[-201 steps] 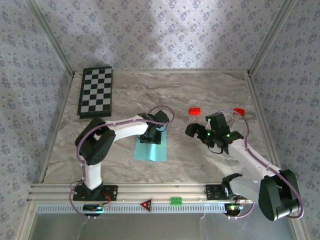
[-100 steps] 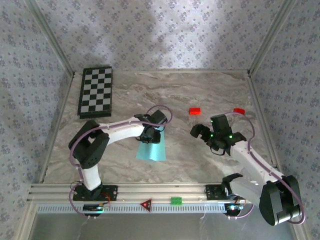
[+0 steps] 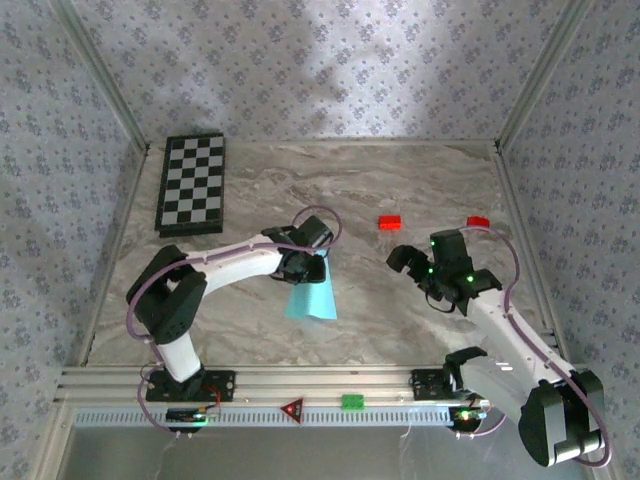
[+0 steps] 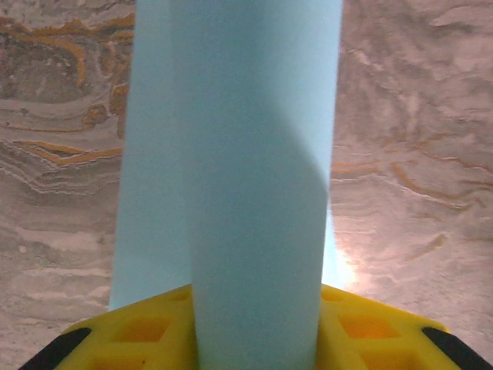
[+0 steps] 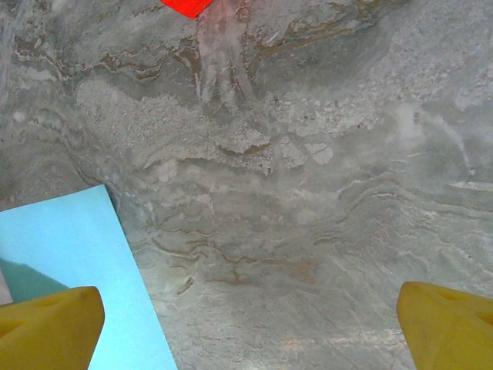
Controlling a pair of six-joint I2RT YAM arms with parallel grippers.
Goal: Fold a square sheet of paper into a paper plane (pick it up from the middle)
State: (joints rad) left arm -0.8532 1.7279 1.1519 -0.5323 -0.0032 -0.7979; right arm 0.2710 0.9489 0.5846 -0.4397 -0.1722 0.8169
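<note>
The light cyan-blue sheet of paper hangs bent from my left gripper, just left of the table's middle. In the left wrist view the sheet of paper rises as a curled strip between the yellow fingers; my left gripper is shut on its middle. My right gripper hovers to the right of the sheet, apart from it. Seen from its wrist camera, my right gripper stands open over bare marble, with a corner of the sheet at the lower left.
Two small red blocks lie beyond the right gripper; one red block is at the top edge of the right wrist view. A chessboard lies at the back left. A green block sits on the front rail.
My left gripper closed on the sheet's middle and raised it; the flat square now hangs narrower and bent. My right arm drew slightly to the right, still open.
</note>
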